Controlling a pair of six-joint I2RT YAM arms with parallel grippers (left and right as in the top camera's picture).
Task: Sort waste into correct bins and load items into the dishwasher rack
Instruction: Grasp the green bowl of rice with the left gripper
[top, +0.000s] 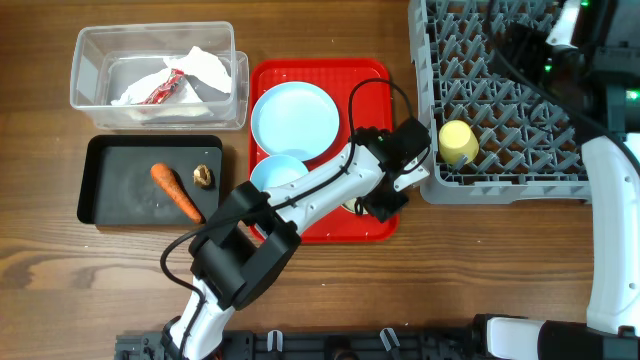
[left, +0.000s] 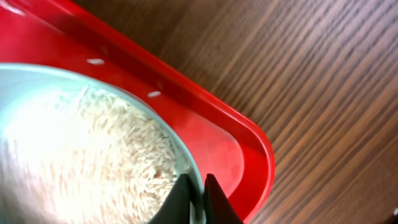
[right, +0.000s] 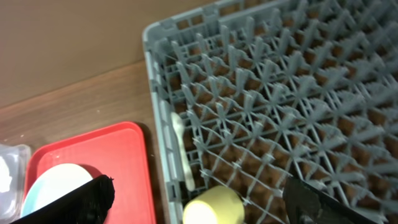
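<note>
My left gripper (left: 200, 186) is shut on the rim of the pale green bowl (left: 134, 99), which holds white rice grains (left: 81, 155). It sits at the front right corner of the red serving tray (left: 242, 149). In the overhead view the left gripper (top: 382, 205) hides that bowl. The light blue plate (top: 294, 116) and the light blue bowl (top: 277, 173) are on the same tray. The yellow cup (top: 458, 142) lies in the grey dishwasher rack (top: 500, 185). My right gripper (right: 199, 185) is open and empty above the rack, behind and to the right of the yellow cup (right: 212, 208).
The clear tub (top: 90, 95) at the back left holds the crumpled tissue (top: 208, 68) and the red wrapper (top: 160, 90). The black tray (top: 100, 200) in front of it holds the carrot (top: 176, 190) and the brown lump (top: 203, 176). Small glints of light show on the red tray.
</note>
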